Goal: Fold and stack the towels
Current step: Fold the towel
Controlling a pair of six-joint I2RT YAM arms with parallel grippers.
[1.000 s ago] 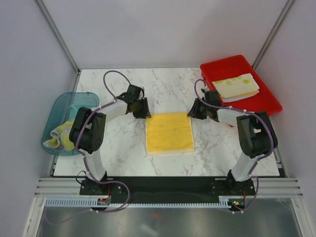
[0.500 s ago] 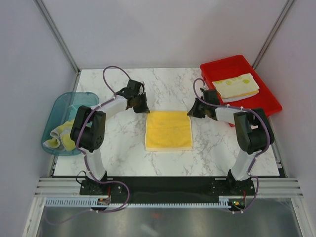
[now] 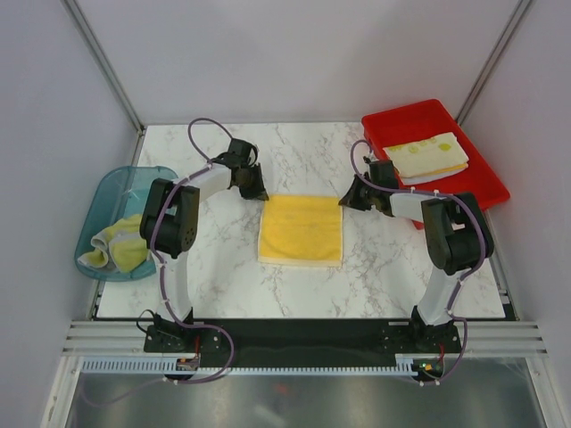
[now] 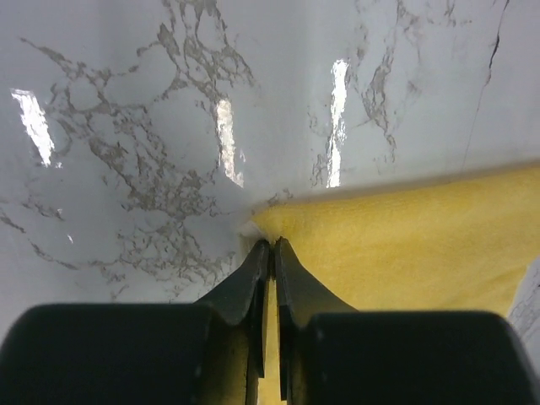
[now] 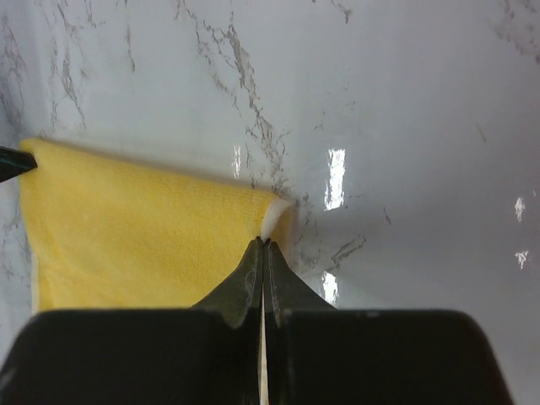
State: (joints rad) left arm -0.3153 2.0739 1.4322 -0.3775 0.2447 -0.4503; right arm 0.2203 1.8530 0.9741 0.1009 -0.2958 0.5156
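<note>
A yellow towel [image 3: 302,229] lies flat in the middle of the marble table, folded into a rectangle. My left gripper [image 3: 263,196] is shut on its far left corner; the left wrist view shows the jaws [image 4: 271,246] pinching the yellow edge [image 4: 396,236]. My right gripper [image 3: 343,203] is shut on the far right corner, where a white underside shows at the tips [image 5: 264,242] on the towel [image 5: 135,236]. A folded white towel with yellow-green dots [image 3: 426,156] lies in the red tray [image 3: 473,192].
A blue-green bin [image 3: 111,192] at the left table edge holds crumpled yellow and white towels [image 3: 114,248]. The red tray stands at the far right corner. Metal frame posts rise at both back corners.
Both grippers have pulled the towel's far edge away from me, toward the back. The towel has slid slightly back and left and lies flatter. The left arm's elbow has swung inward.
</note>
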